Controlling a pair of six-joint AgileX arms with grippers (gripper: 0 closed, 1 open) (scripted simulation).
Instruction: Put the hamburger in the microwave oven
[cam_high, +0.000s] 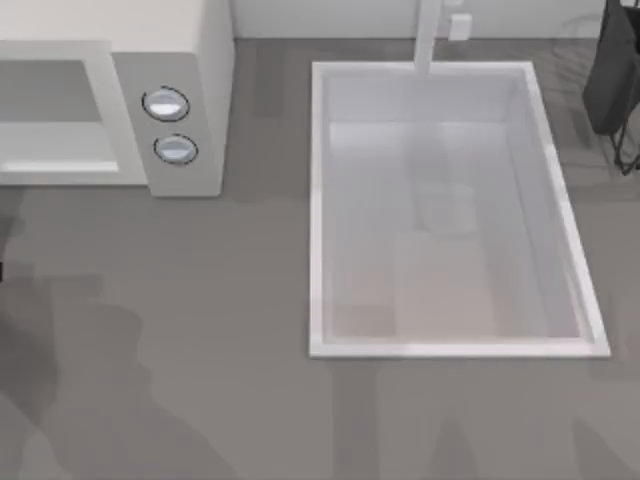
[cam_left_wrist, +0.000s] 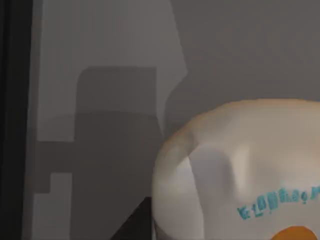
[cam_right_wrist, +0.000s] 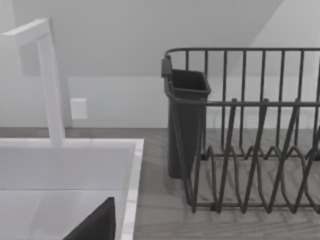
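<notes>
Left wrist view gives me the hamburger (cam_left_wrist: 235, 170) close up: pale cream, rounded, teal lettering, an orange patch at its edge. I cannot tell my grippers' state. Top view: microwave (cam_high: 185, 60) at far left.

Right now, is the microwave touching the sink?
Apart. In the top view a wide strip of grey counter lies between the microwave oven and the white sink basin.
</notes>
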